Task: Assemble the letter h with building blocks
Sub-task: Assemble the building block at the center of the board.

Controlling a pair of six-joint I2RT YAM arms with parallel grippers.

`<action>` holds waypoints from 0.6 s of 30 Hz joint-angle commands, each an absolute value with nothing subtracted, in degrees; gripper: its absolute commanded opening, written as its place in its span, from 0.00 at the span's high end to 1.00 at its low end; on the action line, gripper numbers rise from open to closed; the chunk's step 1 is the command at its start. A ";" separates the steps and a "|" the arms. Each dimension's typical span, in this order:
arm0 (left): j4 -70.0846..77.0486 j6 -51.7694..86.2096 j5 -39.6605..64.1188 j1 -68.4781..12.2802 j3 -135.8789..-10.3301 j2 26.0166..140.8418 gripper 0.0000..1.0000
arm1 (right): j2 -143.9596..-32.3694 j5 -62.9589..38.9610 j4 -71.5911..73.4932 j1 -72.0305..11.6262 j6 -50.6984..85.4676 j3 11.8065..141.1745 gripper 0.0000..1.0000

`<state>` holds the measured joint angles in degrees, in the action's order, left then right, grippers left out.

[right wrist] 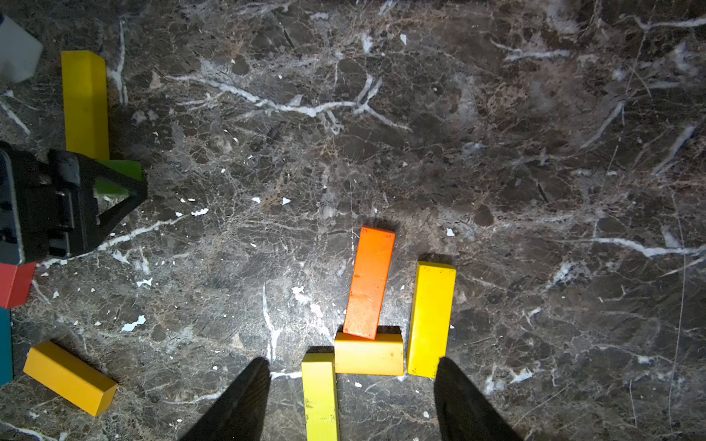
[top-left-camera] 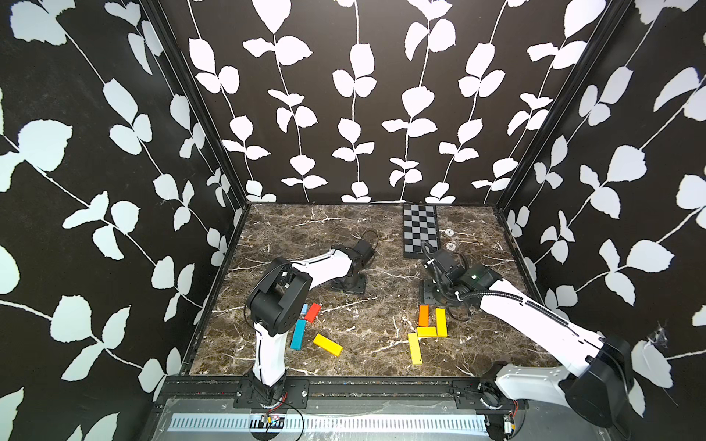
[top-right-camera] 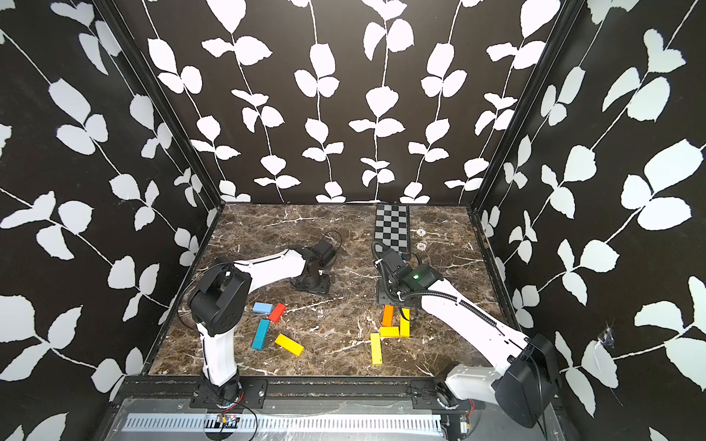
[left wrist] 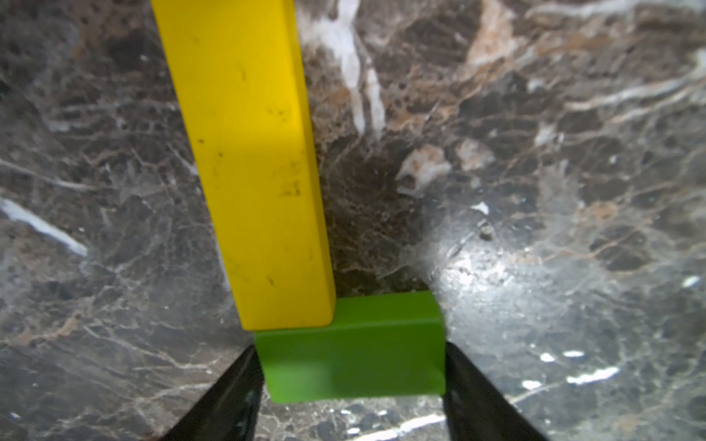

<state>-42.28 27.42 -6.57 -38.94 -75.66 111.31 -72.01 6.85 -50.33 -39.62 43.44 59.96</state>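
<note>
1. The green block lies flat on the marble table, its side touching the end of a long yellow bar.
2. The left gripper flanks it closely; whether it grips, I cannot tell.
3. The right gripper, jaws apart, holds nothing.

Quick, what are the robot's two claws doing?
Left gripper: around the green block; grip cannot be told.
Right gripper: open, holding nothing.

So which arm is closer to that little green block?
Left. Its tool straddles the green block, flanking both its ends. The right tool is well apart, over by the orange block.
</note>
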 commanded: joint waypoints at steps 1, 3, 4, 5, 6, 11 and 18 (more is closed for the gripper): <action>-43.96 26.89 -8.21 -39.02 -75.51 110.13 0.18 | -71.06 7.94 -51.27 -39.68 44.47 59.76 0.33; -44.03 26.85 -8.73 -39.00 -75.08 109.27 0.16 | -70.99 7.95 -51.18 -39.72 44.47 59.83 0.32; -44.11 26.89 -9.05 -38.96 -75.02 108.85 0.16 | -70.94 7.93 -51.17 -39.70 44.50 59.85 0.32; -44.12 26.72 -9.22 -38.99 -75.04 108.57 0.16 | -70.95 7.97 -51.16 -39.73 44.56 59.85 0.33; -44.00 26.37 -9.36 -38.96 -75.05 108.46 0.15 | -71.04 7.96 -51.24 -39.70 44.56 59.90 0.33; -45.15 24.65 -8.82 -38.96 -77.37 110.25 0.18 | -71.11 8.16 -51.76 -39.65 44.44 60.27 0.33; -45.07 25.21 -7.87 -38.99 -77.76 110.30 0.20 | -71.09 8.19 -51.87 -39.69 44.40 60.36 0.32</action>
<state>-43.42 25.61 -7.94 -38.94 -76.55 111.11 -71.92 6.90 -50.50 -39.62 43.51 59.96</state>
